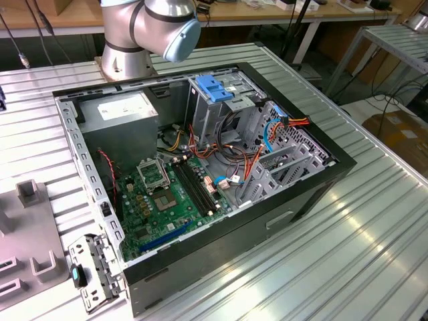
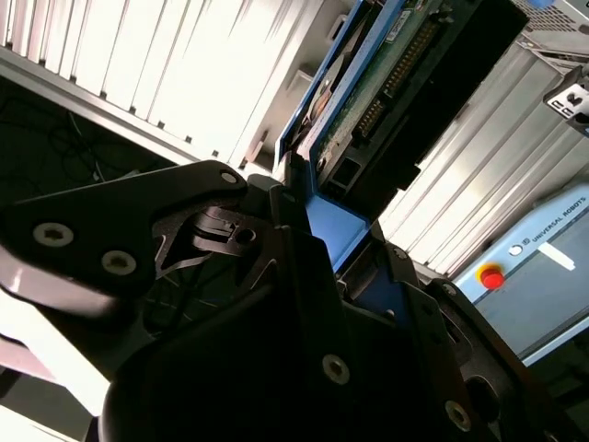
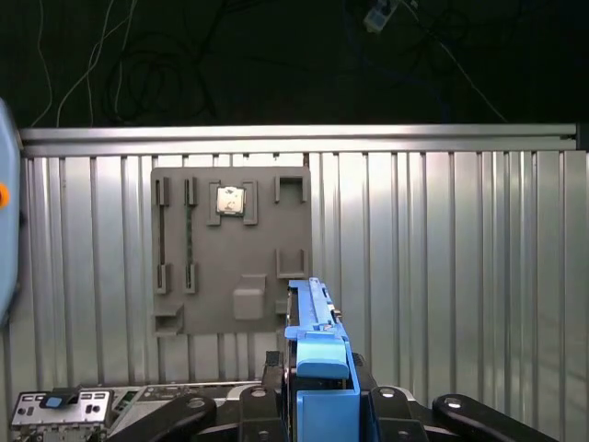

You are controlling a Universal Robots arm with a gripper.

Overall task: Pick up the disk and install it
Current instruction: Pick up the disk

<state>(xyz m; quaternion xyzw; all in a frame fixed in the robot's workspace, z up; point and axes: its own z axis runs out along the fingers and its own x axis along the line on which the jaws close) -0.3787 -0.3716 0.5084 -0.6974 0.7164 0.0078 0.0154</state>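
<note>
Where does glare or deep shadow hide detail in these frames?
Second wrist view: table washed out white, gripper holding the disk very dark. Exterior view: bright streaks across the table. First wrist view: table evenly lit, black beyond its edge.

Lower part of the disk (image 3: pixel 311 318) hidden inside the pincer (image 3: pixel 318 373) in the first wrist view; arm (image 1: pixel 150 27) cut off by the exterior view's top edge.

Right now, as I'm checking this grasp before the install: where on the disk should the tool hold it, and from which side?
The present hold looks right: the tool pinches the disk across its thin body, clamping the two broad flat faces, and comes from one end. Those flat, parallel faces should seat the clamp well, and the far end sticks out free for insertion.
</note>
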